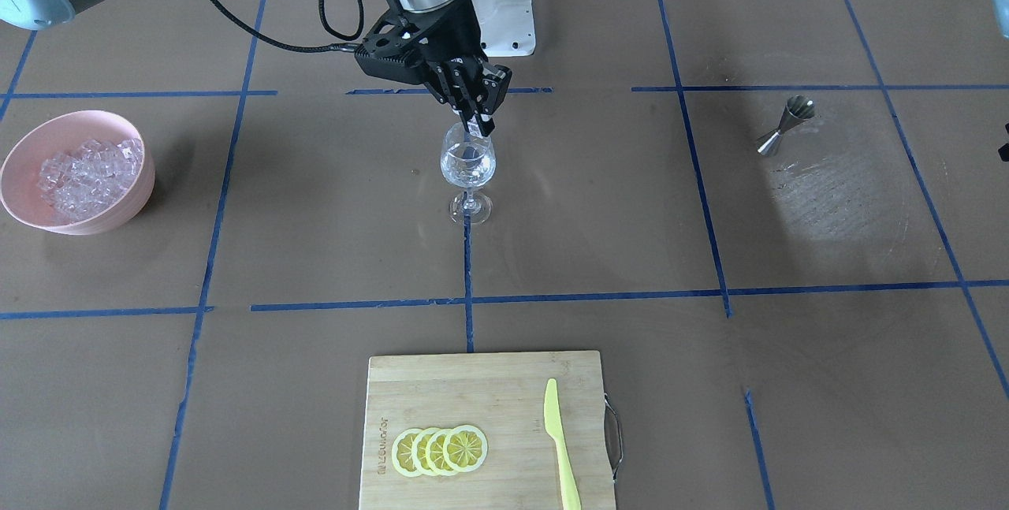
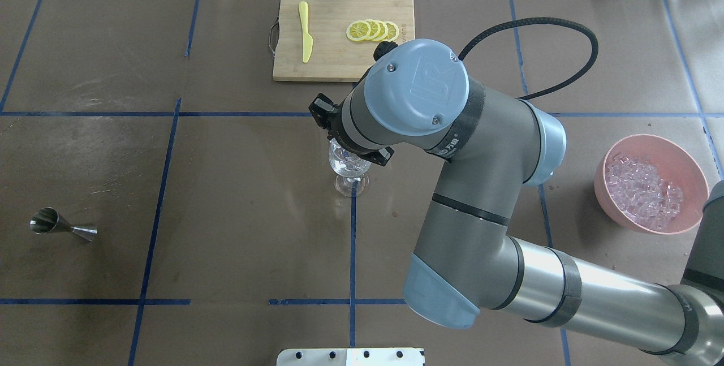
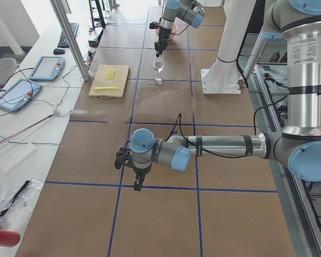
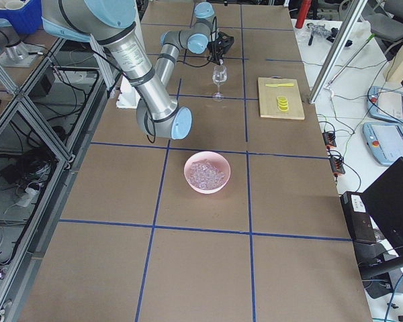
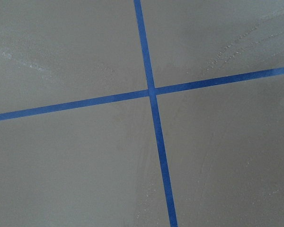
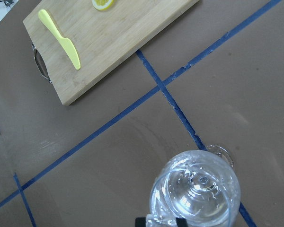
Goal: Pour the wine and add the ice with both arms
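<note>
A clear stemmed glass (image 1: 468,167) stands upright at the table's middle, on a blue tape line. I cannot make out wine in it. My right gripper (image 1: 478,128) hangs just over its rim, fingers narrowly apart, shut on a small clear ice cube. In the right wrist view the glass (image 6: 199,189) lies right below the fingertips (image 6: 141,221). The heap of ice (image 1: 87,175) fills a pink bowl (image 1: 118,214) on the robot's right. My left gripper (image 3: 135,179) hovers low over bare table far from the glass; it is wide open.
A steel jigger (image 1: 784,128) lies on its side on the robot's left. A wooden cutting board (image 1: 441,384) with lemon slices (image 1: 440,450) and a yellow knife (image 1: 561,455) sits at the far edge. The right arm's wrist (image 2: 452,128) looms above the glass.
</note>
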Controlling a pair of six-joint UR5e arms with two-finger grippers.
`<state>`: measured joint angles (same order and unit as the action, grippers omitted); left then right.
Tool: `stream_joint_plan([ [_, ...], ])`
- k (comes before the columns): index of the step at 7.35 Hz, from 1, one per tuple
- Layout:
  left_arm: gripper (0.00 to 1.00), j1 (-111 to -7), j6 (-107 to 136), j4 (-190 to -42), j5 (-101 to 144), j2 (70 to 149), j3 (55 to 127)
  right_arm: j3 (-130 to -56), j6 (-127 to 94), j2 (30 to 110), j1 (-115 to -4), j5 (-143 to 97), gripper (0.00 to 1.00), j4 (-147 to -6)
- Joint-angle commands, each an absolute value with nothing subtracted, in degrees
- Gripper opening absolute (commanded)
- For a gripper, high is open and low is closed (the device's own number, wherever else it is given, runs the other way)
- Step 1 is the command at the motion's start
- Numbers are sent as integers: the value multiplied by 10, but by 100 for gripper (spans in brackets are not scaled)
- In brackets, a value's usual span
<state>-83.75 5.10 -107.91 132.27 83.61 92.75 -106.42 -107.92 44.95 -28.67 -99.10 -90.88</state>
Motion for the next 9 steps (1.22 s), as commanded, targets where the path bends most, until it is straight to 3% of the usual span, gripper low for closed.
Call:
stream_joint_plan([
  [1,100,-838,51,-1079,1323,836,926,-1072,-1078,463,-287,-991,54,-909],
  [2,100,-838,51,-1079,1323,836,927,-1077,-1078,464,-288,-991,60,-910],
  [3,100,-839,51,-1079,1323,836,928,-1082,-1078,468,-288,-991,73,-911],
  [4,100,-842,52,-1079,1323,836,928,-1085,-1078,471,-289,-991,100,-911],
  [5,100,-846,51,-1078,1323,835,932,-1098,-1077,479,-297,-994,100,-911],
  [7,100,-846,52,-1078,1323,836,935,-1173,-1058,577,-334,-1014,100,-910],
  [9,100,-846,54,-1079,1335,835,945,-1182,-913,658,-444,-1125,100,-910],
])
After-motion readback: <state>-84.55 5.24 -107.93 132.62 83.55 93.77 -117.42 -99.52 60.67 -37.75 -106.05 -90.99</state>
